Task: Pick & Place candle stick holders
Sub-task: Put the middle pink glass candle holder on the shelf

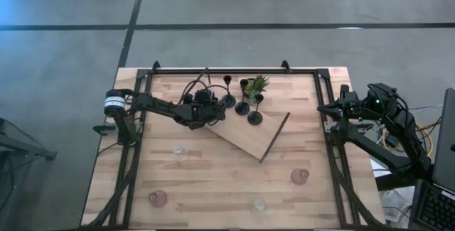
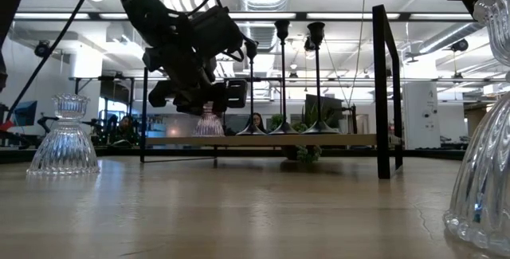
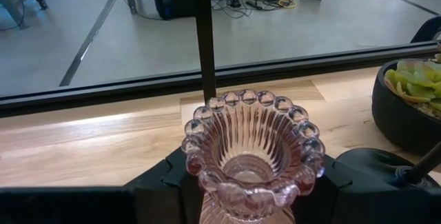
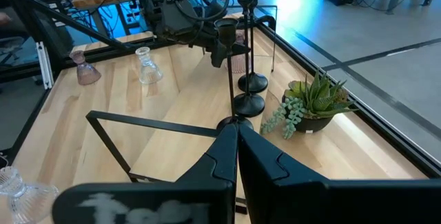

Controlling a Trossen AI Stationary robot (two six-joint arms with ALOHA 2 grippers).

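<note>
A pink glass cup (image 3: 251, 151) with a beaded rim stands upright with its foot on the wooden board (image 1: 249, 137), near the board's far left corner. My left gripper (image 3: 251, 186) is open, one finger on each side of the cup below its rim; it shows over the board in the low view (image 2: 203, 103). Three slim black holders (image 1: 227, 99) (image 1: 242, 106) (image 1: 254, 117) stand by their round bases on the board just right of it. My right gripper (image 4: 238, 141) is shut on nothing and waits above the table's right edge (image 1: 334, 108). My left gripper comes at the cup nearly level from the table's left, its fingers (image 3: 162, 182) at both sides of the cup's neck (image 3: 207, 207). The beaded rim hides that place, so I cannot tell whether they touch. The cup (image 2: 209, 122) stands upright on the board.
A green potted plant (image 1: 257, 84) sits behind the black holders. Loose glass cups stand on the table: a clear one (image 1: 176, 149), a pink one (image 1: 157, 197), a clear one (image 1: 259, 205) and a pink one (image 1: 300, 176). A black metal frame (image 1: 323, 82) rims the table.
</note>
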